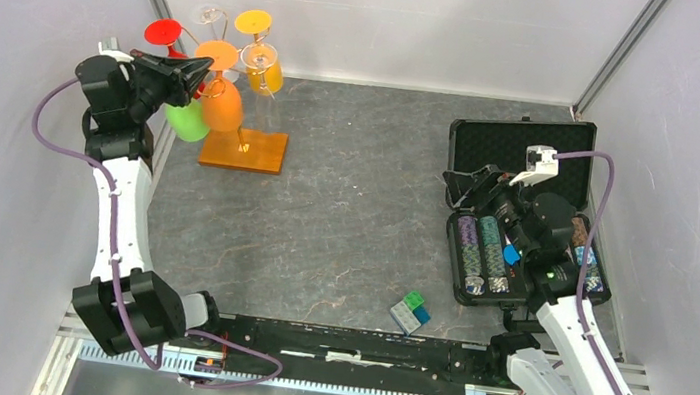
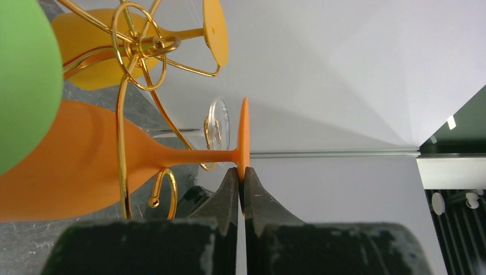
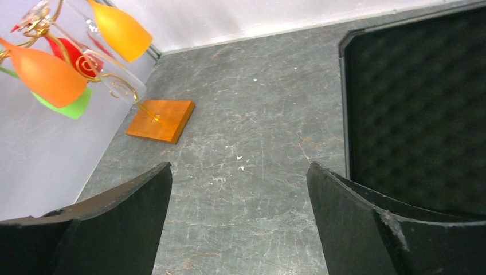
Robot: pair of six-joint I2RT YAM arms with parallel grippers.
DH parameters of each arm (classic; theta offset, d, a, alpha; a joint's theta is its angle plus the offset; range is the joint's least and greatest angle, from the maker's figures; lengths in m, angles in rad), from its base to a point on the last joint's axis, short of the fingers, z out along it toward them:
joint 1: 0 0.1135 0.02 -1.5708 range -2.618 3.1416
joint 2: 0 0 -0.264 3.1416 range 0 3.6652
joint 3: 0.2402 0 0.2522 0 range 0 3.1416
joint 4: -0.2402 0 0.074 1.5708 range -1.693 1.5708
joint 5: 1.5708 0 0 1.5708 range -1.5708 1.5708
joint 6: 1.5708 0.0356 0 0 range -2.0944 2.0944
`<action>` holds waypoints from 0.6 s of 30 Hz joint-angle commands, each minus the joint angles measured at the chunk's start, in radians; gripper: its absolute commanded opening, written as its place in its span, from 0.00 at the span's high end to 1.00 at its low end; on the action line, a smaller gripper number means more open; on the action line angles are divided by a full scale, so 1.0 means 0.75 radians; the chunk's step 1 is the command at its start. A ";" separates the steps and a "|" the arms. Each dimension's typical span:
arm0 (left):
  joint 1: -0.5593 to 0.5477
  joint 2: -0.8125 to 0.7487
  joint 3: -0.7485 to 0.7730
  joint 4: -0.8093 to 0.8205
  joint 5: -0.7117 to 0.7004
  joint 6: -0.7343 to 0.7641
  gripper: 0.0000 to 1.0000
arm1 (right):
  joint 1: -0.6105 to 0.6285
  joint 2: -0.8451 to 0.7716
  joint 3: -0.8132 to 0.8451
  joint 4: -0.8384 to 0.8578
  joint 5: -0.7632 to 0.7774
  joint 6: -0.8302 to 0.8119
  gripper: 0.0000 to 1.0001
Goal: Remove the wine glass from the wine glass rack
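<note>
The wine glass rack (image 1: 243,149), gold wire on an orange base, stands at the back left with several coloured glasses hanging bowl-down. My left gripper (image 1: 203,69) is shut on the round foot of the orange wine glass (image 1: 221,106). In the left wrist view the jaws (image 2: 243,175) pinch the edge of the orange foot (image 2: 244,134); the stem runs left to the orange bowl (image 2: 69,166), which sits among the gold wire arms (image 2: 137,46). My right gripper (image 3: 239,172) is open and empty, over the table by the black case.
A green glass (image 1: 186,122), a yellow glass (image 1: 265,74), a red foot (image 1: 163,31) and a clear glass (image 1: 210,14) hang on the rack. An open black case (image 1: 515,213) with poker chips lies at right. A small coloured block (image 1: 409,312) lies near the front. Walls close by.
</note>
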 commanded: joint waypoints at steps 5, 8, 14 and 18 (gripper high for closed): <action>-0.036 -0.014 0.025 0.247 0.206 -0.102 0.98 | -0.005 -0.099 -0.119 0.282 -0.150 -0.009 0.02; -0.071 -0.001 0.017 0.328 0.251 -0.148 0.98 | -0.005 -0.098 -0.111 0.302 -0.213 -0.009 0.02; -0.196 -0.039 -0.055 0.476 0.278 -0.283 0.98 | -0.006 -0.085 -0.121 0.368 -0.327 0.056 0.02; -0.299 -0.164 -0.136 0.487 0.232 -0.358 0.98 | -0.003 -0.081 -0.174 0.525 -0.406 0.200 0.02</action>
